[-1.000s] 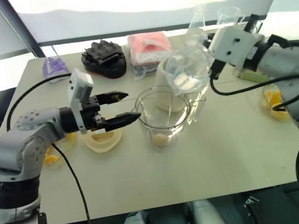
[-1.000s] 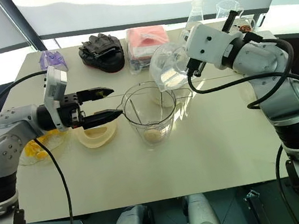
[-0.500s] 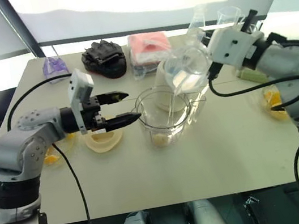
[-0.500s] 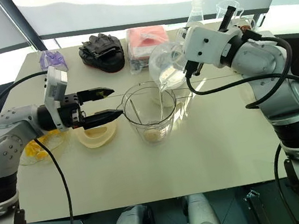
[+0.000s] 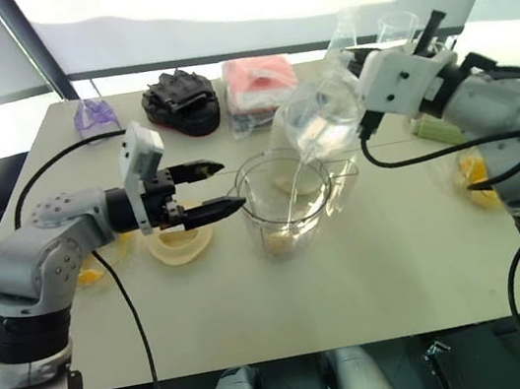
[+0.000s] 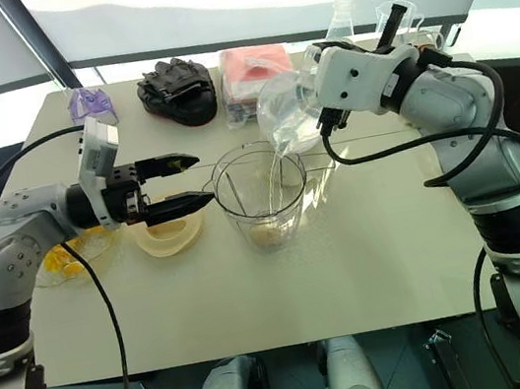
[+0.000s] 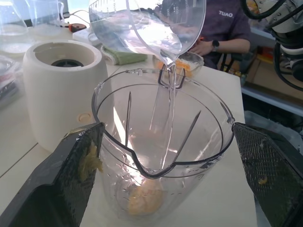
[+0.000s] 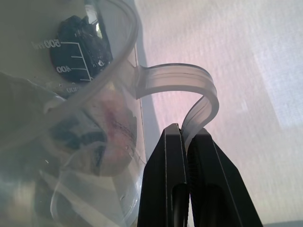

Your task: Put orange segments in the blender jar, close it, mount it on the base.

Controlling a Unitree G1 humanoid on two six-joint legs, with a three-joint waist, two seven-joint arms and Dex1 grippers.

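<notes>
Tipped further now, measuring cup (image 5: 320,122) pinched by its handle in right gripper (image 8: 186,142), pouring water into blender jar (image 5: 284,200) mid-table. Left gripper (image 5: 207,187) spread wide beside jar. Rigid, slippery, heavier wet; best gripped by handle. Orange segments (image 7: 142,201) at bottom.

Clutter on the beige bench (image 5: 403,270), away from the work

At the far edge lie a purple item (image 5: 94,113), a black glove (image 5: 181,100) and a pink packet (image 5: 259,79) in a row. Clear glass vessels (image 6: 341,17) stand at the far right corner. A flat cream lid (image 5: 180,243) rests nearer. A seated person (image 7: 222,26) shows in the left wrist view.
</notes>
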